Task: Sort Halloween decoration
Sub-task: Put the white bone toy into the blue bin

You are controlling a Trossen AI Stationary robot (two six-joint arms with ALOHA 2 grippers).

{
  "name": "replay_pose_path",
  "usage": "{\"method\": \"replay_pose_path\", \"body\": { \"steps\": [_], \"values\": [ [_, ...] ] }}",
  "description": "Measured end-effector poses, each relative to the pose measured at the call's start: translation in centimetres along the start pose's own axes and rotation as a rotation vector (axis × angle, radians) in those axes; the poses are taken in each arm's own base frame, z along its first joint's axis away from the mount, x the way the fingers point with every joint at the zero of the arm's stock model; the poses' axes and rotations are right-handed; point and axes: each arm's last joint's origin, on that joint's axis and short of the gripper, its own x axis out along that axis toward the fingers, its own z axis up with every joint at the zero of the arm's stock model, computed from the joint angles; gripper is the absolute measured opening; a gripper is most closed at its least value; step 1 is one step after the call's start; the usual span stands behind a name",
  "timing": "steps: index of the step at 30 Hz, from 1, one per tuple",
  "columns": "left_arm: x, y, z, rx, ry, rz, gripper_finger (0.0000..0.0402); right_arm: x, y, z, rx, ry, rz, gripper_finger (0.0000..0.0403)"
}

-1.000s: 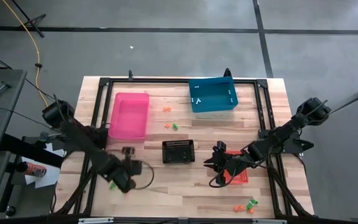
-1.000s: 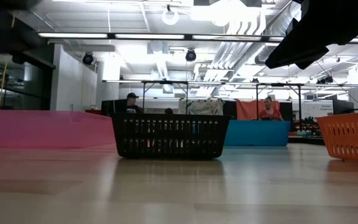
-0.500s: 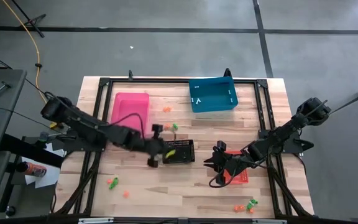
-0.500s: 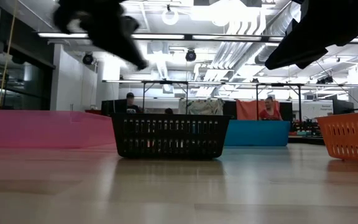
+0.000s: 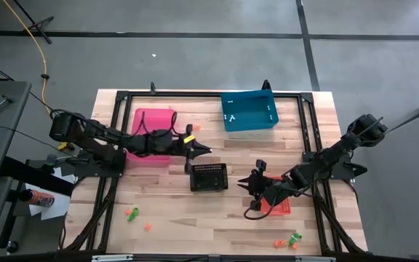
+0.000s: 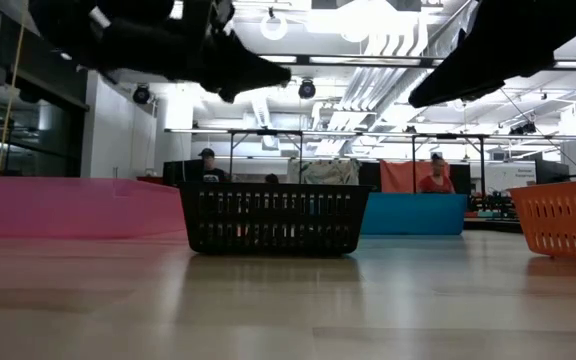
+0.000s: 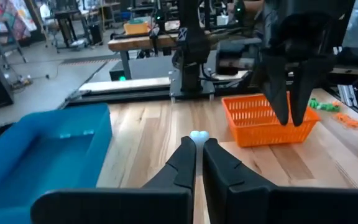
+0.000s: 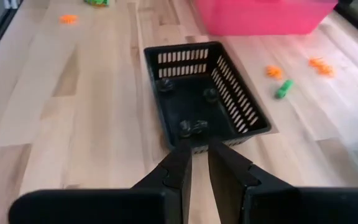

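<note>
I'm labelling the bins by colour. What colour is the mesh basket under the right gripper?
Orange. The basket shows best in the left wrist view.

Trinkets (image 5: 285, 241) too small to identify

One camera looks straight down on the whole surface (image 5: 217, 225); another sits level at its top. Both share the black bin (image 5: 209, 177).

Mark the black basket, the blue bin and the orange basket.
black basket (image 5: 209, 177), high view, on its mesh floor.
blue bin (image 5: 248, 111), high view, on its inside floor.
orange basket (image 7: 267, 119), left wrist view, on its front wall.
</note>
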Motion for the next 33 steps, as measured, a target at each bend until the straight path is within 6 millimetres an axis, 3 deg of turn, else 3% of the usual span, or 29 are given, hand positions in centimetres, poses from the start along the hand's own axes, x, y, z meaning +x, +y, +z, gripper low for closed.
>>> {"method": "replay_pose_path", "body": {
  "steps": [10, 16, 20, 25, 33],
  "values": [
    [-0.2, 0.2, -0.3, -0.020, -0.012, 0.037, 0.0001, 0.0, 0.0, 0.1, -0.005, -0.008, -0.006, 0.0049],
    [0.5, 2.5, 0.9, 0.008, -0.079, 0.175, 0.0001, 0.0, -0.1, 0.2, -0.017, -0.034, -0.057, 0.0049],
    [2.4, 5.6, 2.5, -0.031, -0.117, 0.212, 0.0001, 0.0, -0.3, 0.3, -0.025, -0.053, -0.096, 0.0049],
    [6.6, 9.4, 3.3, -0.045, -0.055, 0.232, 0.0001, 0.3, -0.7, 0.5, -0.006, -0.054, -0.118, 0.0049],
    [13.3, 14.2, 1.5, -0.090, 0.209, 0.282, 0.0001, 0.7, -1.3, 0.6, 0.009, -0.047, -0.132, 0.0049]
  ]
}}
